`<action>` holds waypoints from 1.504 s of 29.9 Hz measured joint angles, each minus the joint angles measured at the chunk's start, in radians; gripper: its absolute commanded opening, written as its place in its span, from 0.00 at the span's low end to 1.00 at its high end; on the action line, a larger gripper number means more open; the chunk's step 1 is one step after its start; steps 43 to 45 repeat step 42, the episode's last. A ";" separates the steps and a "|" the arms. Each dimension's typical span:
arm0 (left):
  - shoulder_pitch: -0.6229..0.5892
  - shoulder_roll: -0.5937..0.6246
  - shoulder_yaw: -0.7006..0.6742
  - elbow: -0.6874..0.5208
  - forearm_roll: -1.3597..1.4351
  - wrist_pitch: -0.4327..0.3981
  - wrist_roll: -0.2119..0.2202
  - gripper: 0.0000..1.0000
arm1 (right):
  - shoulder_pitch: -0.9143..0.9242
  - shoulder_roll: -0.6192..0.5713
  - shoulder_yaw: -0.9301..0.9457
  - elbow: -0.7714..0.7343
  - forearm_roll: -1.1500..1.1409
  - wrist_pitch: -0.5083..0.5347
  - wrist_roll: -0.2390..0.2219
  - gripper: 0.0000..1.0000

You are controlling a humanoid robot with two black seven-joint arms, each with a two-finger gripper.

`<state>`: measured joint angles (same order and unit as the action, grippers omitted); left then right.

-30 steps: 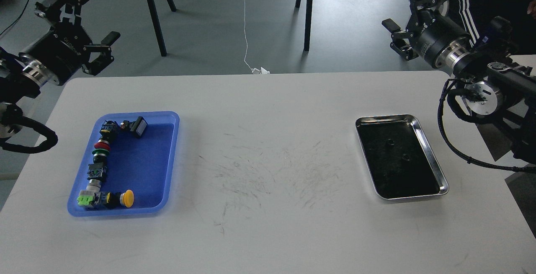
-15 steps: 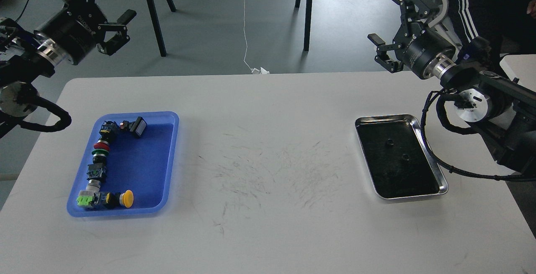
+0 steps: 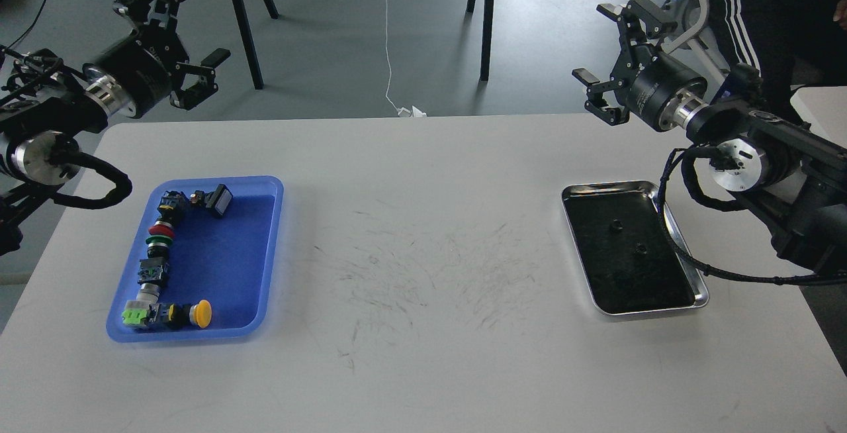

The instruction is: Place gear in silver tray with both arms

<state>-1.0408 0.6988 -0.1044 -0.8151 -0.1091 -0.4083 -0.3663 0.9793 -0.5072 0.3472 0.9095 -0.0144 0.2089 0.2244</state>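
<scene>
My left tool [image 3: 177, 36] and right tool [image 3: 610, 49] both gape wide, holding nothing, raised beyond the desk [image 3: 423, 353].

So the tabletop [image 3: 423, 353] fills most of the view. Plastic tray [image 3: 270, 247] sits on it over at 9 o'clock, with a bunch of push-button parts [image 3: 159, 254] lined up along its left wall and near edge. The silver tray [image 3: 668, 218] is on the tabletop at 3 o'clock, well apart from the other one. Left gripper [image 3: 178, 36] hangs past the far left corner at 10 o'clock, right gripper [image 3: 612, 55] past the far edge at 2 o'clock, behind the silver tray.
</scene>
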 measured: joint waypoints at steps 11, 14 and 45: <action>-0.005 0.022 0.012 -0.022 -0.013 -0.049 -0.015 0.98 | 0.008 0.007 0.018 0.003 0.037 0.001 -0.011 0.99; -0.005 0.021 0.008 -0.022 -0.015 -0.044 -0.017 0.99 | 0.010 0.007 0.032 -0.003 0.037 -0.013 -0.016 0.99; -0.001 -0.016 0.002 -0.032 -0.009 0.057 -0.019 0.99 | 0.000 0.012 0.045 -0.002 0.056 -0.062 -0.024 0.99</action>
